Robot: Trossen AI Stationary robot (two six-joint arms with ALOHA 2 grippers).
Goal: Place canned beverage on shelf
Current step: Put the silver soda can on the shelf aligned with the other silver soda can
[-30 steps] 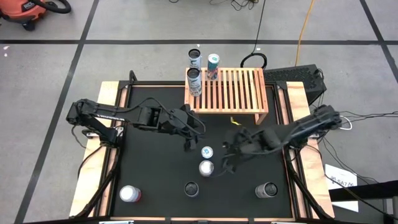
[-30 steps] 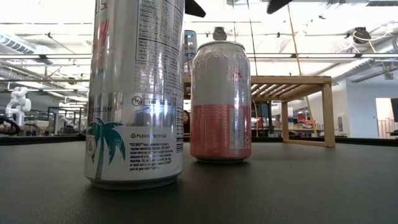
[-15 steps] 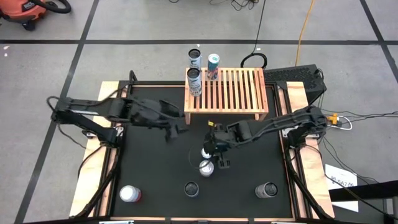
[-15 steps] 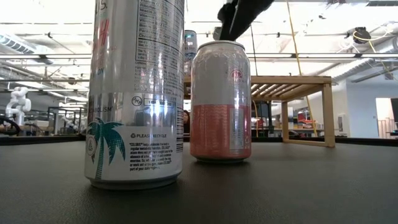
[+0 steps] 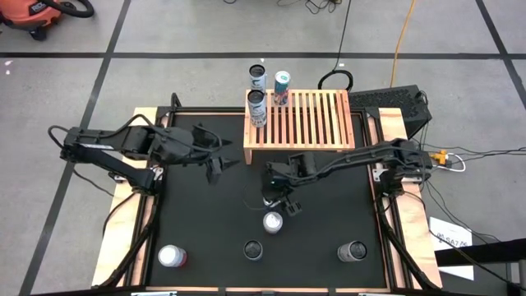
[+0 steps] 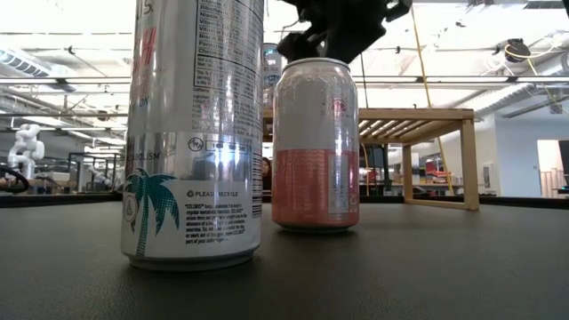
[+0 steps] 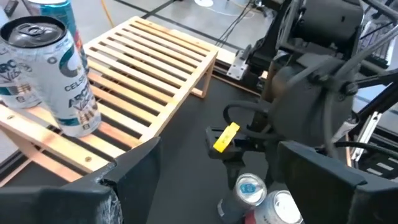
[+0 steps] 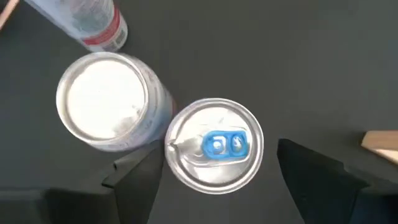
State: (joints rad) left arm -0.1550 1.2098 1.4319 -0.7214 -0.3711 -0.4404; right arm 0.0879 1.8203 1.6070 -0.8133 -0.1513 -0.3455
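Over the blue-tab can, nothing gripped yet

My left gripper [image 5: 215,162] waits spread and empty over the mat, left of the shelf [image 5: 308,123]. The shelf's left edge already carries cans; one can [image 5: 257,108] stands on the slats. My right gripper [image 5: 277,197] hovers above the blue-tab can [image 8: 214,144], fingers spread either side, not touching. Gripping, lifting and placing remain, I judge. Only the right wrist view shows that gap; the low view hides this can behind a pink one [image 6: 315,147]
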